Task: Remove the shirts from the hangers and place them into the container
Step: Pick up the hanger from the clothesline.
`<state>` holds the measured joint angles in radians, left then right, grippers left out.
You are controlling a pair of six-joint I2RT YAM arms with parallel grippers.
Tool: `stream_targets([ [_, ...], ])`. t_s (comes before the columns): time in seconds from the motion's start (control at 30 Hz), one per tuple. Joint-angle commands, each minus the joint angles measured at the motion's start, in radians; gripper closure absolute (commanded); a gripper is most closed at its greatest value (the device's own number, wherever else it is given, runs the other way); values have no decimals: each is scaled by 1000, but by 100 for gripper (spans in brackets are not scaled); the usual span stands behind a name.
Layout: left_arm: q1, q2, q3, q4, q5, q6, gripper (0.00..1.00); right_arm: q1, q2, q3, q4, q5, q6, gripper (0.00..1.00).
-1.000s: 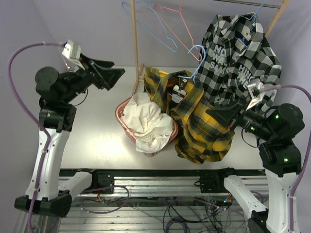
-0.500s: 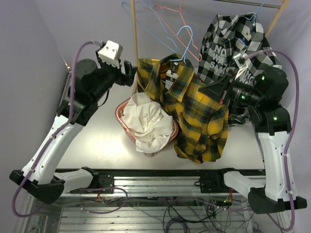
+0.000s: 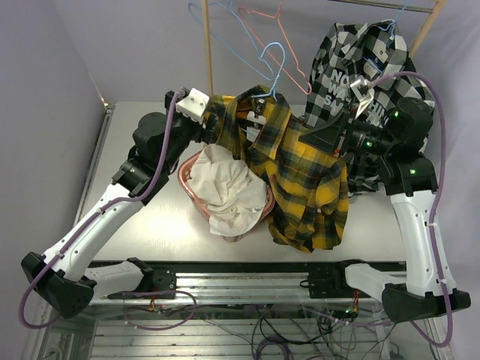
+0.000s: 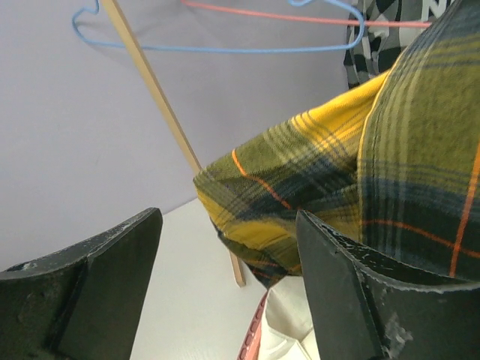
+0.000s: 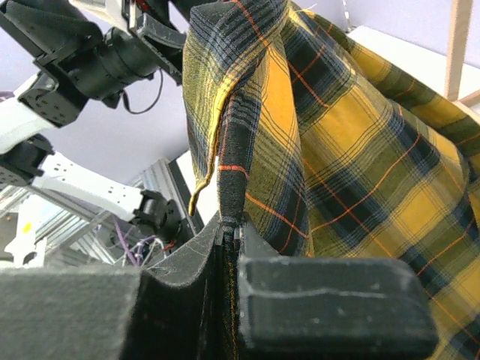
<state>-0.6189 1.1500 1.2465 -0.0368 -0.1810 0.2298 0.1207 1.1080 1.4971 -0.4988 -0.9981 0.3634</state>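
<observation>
Right now the right gripper [image 5: 229, 225] is clenched on a fold of the yellow-and-black plaid shirt [image 3: 307, 180], the cloth pinched into a thin dark ridge. How deep the fold runs into the jaws is hidden, since the finger bodies fill the bottom of the wrist view. The shirt hangs lifted over the table [image 3: 142, 217], its collar on a light blue hanger [image 3: 271, 64] whose hook pokes up clear of the rail [image 3: 382, 6]; whether the lower hem touches the table I can't tell. Opposite, the left gripper [image 4: 229, 247] stands spread wide and holds nothing, its two dark fingers framing a drooping sleeve that looks just beyond the tips. From above, those fingers are lost behind the wrist and the plaid cloth. Below them sits the salmon-pink basket [image 3: 184, 174], only part of its rim showing around the crumpled white shirt [image 3: 225, 187] that fills it and covers whatever lies underneath. Behind the right arm the checked shirt [image 3: 360, 67] hangs from the rail, its lower half blocked by that arm. Beside the wooden pole [image 3: 208, 52] hang a bare blue hanger [image 3: 225, 30] and a pink hanger [image 3: 274, 37], their tops cut off by the frame.
</observation>
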Motion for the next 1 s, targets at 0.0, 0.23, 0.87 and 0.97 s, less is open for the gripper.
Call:
stream_targets([
  [0.0,-8,-6,1,139,63,27,16,-3,-35,-23,149,-88,72,100],
  [0.23,-11,18,51,103,176,-4,16,-3,-42,-21,164,-117,90,100],
  [0.87,-48,79,34,253,258,37,30,-3,-45,-51,296,-285,218,100],
  [0.97,-48,101,53,264,280,33,43,-3,-45,-70,336,-295,248,100],
])
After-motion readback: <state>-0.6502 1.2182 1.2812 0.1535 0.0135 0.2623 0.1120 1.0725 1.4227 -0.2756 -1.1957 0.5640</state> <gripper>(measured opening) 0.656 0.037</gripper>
